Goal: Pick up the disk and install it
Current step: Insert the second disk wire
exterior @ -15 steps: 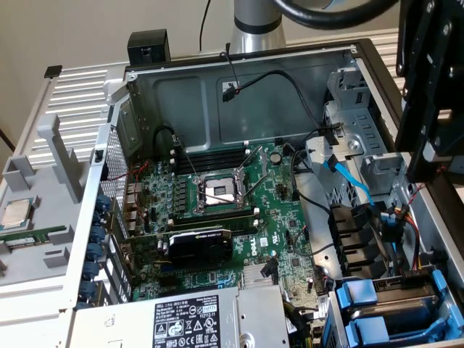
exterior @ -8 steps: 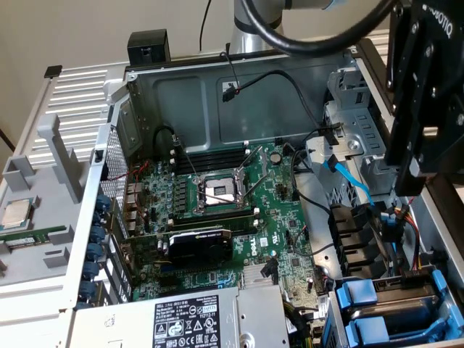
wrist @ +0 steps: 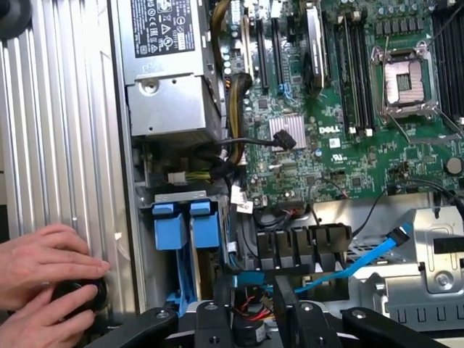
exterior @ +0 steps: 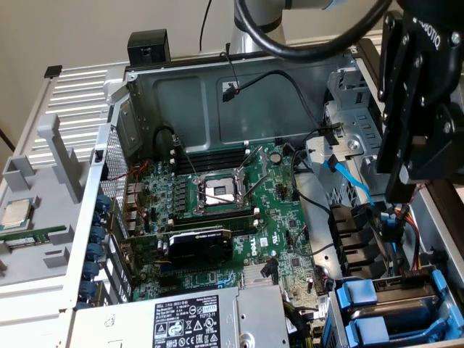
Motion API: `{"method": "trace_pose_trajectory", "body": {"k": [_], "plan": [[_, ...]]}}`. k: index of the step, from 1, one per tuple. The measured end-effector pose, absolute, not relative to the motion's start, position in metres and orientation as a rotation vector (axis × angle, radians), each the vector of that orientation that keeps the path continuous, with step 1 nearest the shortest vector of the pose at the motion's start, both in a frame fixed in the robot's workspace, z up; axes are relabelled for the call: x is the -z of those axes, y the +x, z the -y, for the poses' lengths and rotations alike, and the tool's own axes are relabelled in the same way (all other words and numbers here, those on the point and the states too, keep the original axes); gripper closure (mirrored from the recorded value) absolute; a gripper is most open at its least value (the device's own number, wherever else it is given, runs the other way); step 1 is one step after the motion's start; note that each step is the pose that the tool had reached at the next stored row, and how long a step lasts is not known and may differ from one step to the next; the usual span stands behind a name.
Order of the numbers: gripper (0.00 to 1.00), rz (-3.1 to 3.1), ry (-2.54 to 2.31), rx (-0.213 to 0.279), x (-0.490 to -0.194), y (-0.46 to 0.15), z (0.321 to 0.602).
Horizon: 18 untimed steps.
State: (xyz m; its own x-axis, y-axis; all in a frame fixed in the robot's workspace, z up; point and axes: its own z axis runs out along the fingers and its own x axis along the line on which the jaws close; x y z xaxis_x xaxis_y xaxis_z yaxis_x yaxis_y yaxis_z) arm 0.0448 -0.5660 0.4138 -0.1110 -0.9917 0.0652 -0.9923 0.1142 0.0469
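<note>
Overhead, view by view:

- Exterior view: the black hand [exterior: 401,190] hangs over the open computer case [exterior: 217,101] at the view's right, above the blue SATA cable [exterior: 351,177].
- Two blue carrier frames [exterior: 366,312] sit side by side in the drive cage, near right. The disk's metal body is hidden, so I cannot tell which frame carries it.
- Wrist view: the hand's fingers [wrist: 217,319] stand partly apart, holding nothing, next to the blue frames [wrist: 185,225].
- A person's fingers [wrist: 51,254] grip a black knob [wrist: 76,297].

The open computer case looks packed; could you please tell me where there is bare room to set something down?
Inside, the bare grey back wall above the motherboard is free apart from a dangling cable. Outside the case, the ribbed grey panel is bare beside the power supply, down to the person's hands. The corner by the blue drive carriers is crowded.
</note>
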Motion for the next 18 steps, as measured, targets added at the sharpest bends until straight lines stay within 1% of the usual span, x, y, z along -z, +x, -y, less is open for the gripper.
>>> {"method": "trace_pose_trajectory", "body": {"k": [1, 2, 7, 11, 15, 18], "plan": [[0.63, 2.272, 2.029, -0.015, -0.414, 0.045, 0.566], [0.63, 2.262, 2.019, -0.029, -0.414, 0.045, 0.564], [0.63, 2.221, 1.976, -0.122, -0.414, 0.045, 0.554], [0.63, 2.199, 1.954, -0.168, -0.414, 0.045, 0.541], [0.63, 2.171, 1.926, -0.226, -0.412, 0.045, 0.530], [0.63, 2.160, 1.914, -0.249, -0.410, 0.045, 0.521]]}}
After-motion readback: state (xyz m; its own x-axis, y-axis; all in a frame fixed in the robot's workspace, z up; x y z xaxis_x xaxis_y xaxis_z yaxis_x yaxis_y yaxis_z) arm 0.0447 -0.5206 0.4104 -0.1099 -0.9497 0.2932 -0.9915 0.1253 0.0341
